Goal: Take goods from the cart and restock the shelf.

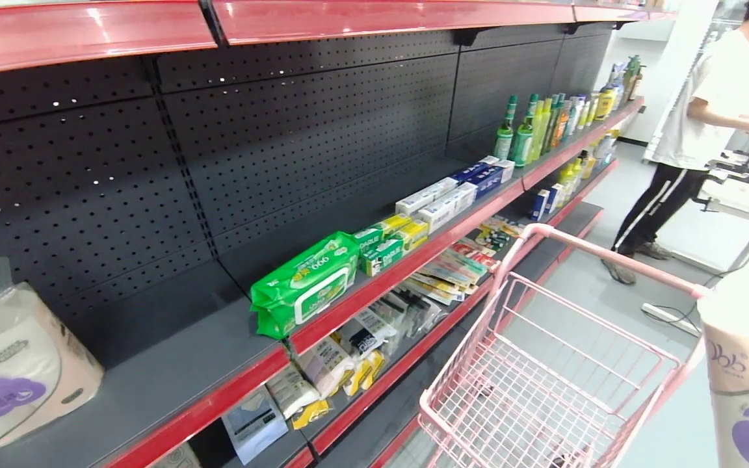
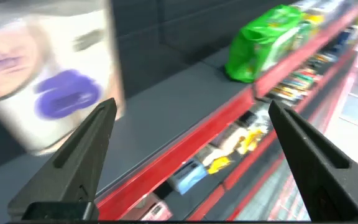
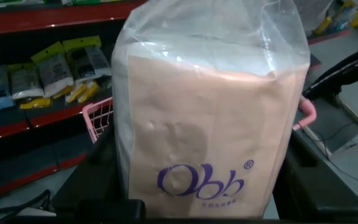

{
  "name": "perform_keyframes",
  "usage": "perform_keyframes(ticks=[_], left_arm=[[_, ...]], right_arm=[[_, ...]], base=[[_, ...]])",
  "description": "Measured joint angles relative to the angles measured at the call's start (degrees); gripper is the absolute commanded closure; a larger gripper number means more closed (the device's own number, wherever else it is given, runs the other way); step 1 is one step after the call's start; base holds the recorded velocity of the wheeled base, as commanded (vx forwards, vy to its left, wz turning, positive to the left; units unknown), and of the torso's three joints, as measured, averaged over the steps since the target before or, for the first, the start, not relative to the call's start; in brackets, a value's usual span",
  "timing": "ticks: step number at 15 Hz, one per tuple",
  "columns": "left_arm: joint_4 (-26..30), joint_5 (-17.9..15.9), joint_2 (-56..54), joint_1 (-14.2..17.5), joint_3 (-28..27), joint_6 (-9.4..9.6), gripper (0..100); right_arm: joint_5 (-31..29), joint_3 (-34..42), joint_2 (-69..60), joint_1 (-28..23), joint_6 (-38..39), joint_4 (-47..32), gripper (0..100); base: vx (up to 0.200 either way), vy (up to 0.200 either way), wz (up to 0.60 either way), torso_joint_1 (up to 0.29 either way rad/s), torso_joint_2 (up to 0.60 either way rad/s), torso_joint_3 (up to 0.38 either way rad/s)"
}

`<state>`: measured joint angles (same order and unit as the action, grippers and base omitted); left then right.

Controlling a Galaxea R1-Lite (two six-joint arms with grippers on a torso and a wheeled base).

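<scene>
A pack of tissue rolls, wrapped in clear plastic with a purple mark, stands on the grey shelf board at the far left. In the left wrist view my left gripper is open, a little off that pack, with nothing between its fingers. A second tissue pack hangs at the right, beside the pink cart. My right gripper is shut on this pack, its dark fingers pressing on both sides.
A green wipes pack lies farther along the same shelf, then small boxes and bottles. Lower shelves hold hanging packets. A red shelf edge runs overhead. A person stands far right at a table.
</scene>
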<state>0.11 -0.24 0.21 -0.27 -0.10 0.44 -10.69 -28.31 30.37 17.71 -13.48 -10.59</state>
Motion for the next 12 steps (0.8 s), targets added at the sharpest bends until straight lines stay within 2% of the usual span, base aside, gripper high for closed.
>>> perform_keyframes(ticks=[12], left_arm=[[0.0,0.0,0.0,0.0,0.0,0.00,0]], right_arm=[[0.0,0.1,0.7,0.0,0.0,0.2,100]], base=[[0.000,0.000,0.60,0.002,0.00,0.002]])
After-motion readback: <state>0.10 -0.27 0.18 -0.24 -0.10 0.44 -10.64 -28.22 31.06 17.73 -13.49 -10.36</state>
